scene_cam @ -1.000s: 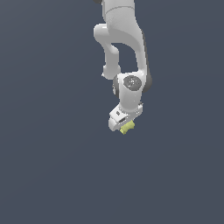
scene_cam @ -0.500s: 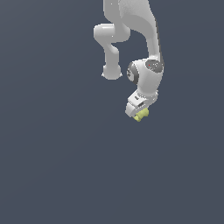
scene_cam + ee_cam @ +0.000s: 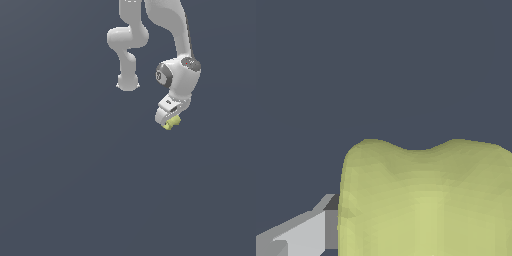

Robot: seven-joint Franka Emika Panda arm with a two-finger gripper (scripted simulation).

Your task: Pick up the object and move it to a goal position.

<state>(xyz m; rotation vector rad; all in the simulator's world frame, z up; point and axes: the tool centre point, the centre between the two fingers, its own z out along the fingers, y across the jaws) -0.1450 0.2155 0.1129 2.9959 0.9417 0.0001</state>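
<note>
The object [image 3: 173,122] is a small pale yellow-green spool-shaped block, held at the tip of my white gripper [image 3: 170,120], which is shut on it. It hangs in the upper right part of the exterior view, below the wrist. In the wrist view the object [image 3: 426,200] fills the lower right of the frame close to the camera, its pinched middle and two flared ends showing. One grey finger [image 3: 301,235] shows against its side; the other finger is out of frame. No goal marker is visible.
The white arm [image 3: 175,45] comes down from the top of the exterior view, with an elbow joint [image 3: 127,60] toward that view's left. All around is a plain dark grey-blue backdrop.
The gripper, still holding the object, has moved steadily toward the exterior view's right and slightly upward over the last second. The wrist has turned as it went.
</note>
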